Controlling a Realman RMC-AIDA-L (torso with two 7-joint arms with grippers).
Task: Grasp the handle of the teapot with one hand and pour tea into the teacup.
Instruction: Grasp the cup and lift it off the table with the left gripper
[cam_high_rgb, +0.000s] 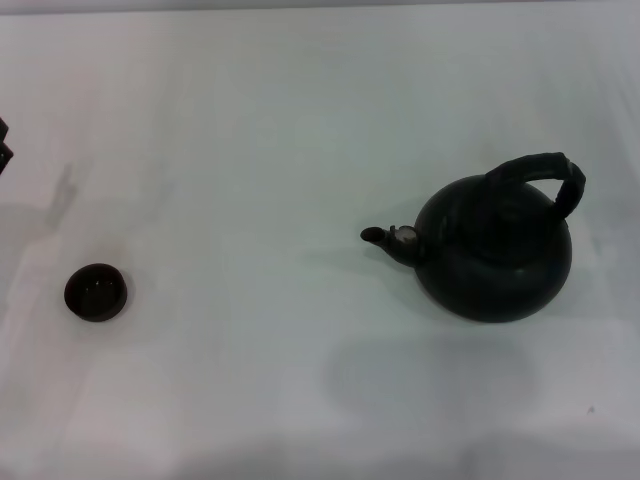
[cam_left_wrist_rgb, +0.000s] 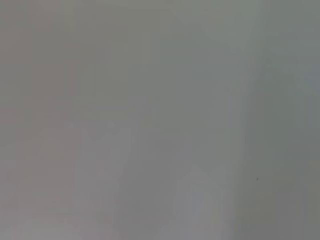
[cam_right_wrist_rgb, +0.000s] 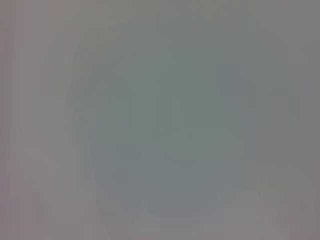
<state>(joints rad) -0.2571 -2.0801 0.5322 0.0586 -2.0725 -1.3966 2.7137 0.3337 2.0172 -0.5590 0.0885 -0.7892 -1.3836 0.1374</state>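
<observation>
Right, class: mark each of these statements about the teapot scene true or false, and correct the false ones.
1. The teapot stands upright on the table. True.
2. Its spout points away from the teacup. False: it points toward the teacup.
3. A hand grips the handle. False: nothing touches the handle.
4. The teacup sits on the robot's left, apart from the teapot. True.
5. The teacup lies tipped over. False: it stands upright, mouth up.
</observation>
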